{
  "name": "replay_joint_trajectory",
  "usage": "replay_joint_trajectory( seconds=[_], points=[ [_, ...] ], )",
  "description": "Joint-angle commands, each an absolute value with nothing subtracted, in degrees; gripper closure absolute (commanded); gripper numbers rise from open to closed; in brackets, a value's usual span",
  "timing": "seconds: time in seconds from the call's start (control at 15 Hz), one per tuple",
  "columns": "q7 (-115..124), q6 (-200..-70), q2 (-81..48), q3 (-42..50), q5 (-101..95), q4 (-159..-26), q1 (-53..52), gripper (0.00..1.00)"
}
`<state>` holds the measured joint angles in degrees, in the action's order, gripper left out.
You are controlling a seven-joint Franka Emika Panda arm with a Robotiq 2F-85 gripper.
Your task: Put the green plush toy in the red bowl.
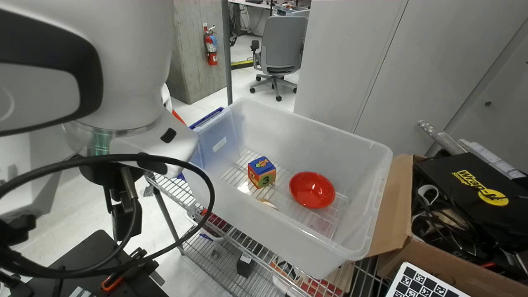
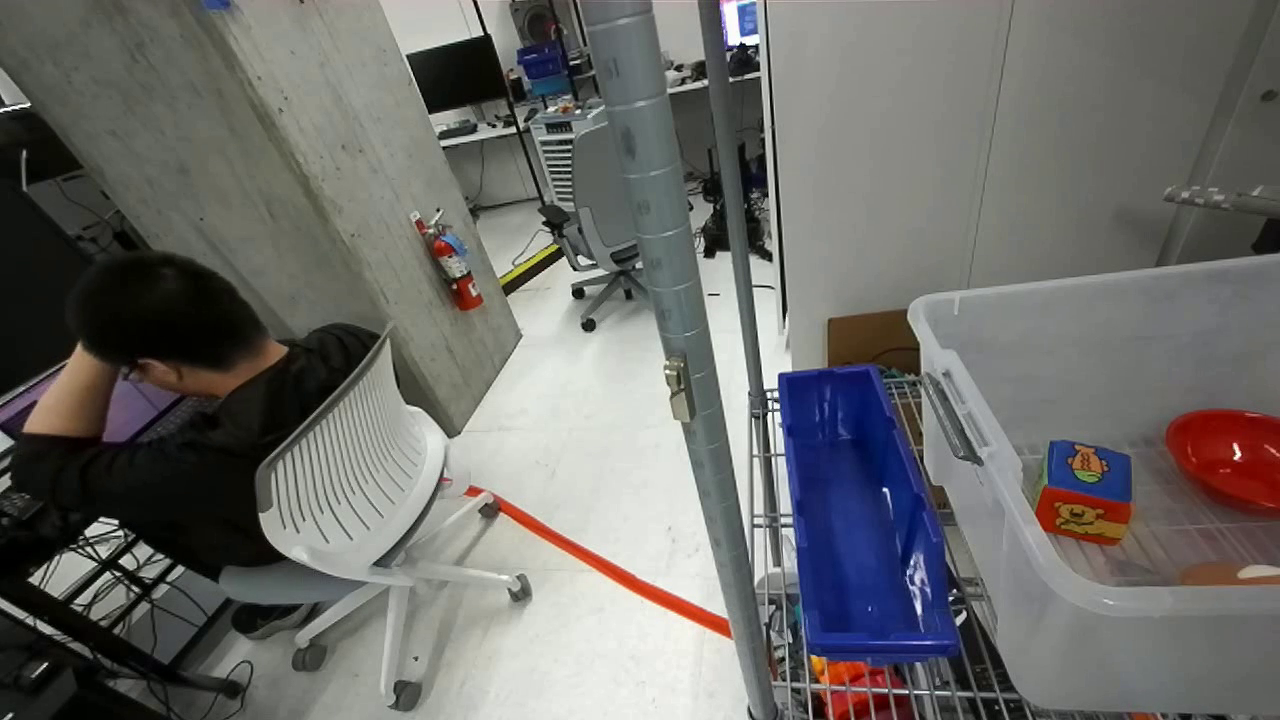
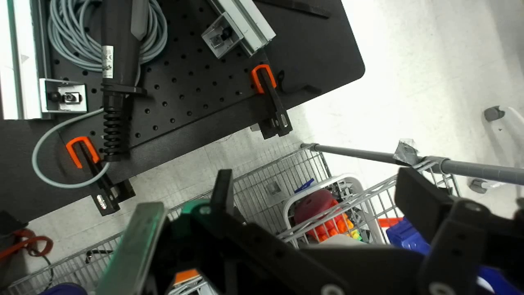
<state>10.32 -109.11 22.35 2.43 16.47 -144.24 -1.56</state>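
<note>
The red bowl point(image 1: 312, 189) sits upright on the floor of a clear plastic bin point(image 1: 350, 148); it looks empty. It also shows in an exterior view point(image 2: 1235, 455). The green plush toy does not show in any view; it is hidden or out of view. My gripper point(image 1: 121, 220) hangs outside the bin, beside its near-left end, over the floor and a black table. In the wrist view my gripper point(image 3: 319, 194) has its fingers wide apart with nothing between them.
A multicoloured cube point(image 1: 262, 172) and a mostly hidden tan-and-white item point(image 1: 268, 203) lie in the bin. A blue tray point(image 2: 865, 520) and metal posts point(image 2: 655, 250) stand beside the bin. A cardboard box point(image 1: 449, 264) is at the right. A black cable point(image 1: 208, 198) loops by the arm.
</note>
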Motion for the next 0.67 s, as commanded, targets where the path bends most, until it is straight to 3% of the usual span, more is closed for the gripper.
replay_joint_trajectory(
  seconds=[0.0,0.6],
  points=[
    [10.0,-108.9,22.3,1.5,16.8,-144.2,-0.5,0.00],
    [10.0,-119.0,12.6,2.0,19.2,-129.0,0.1,0.00]
  ],
)
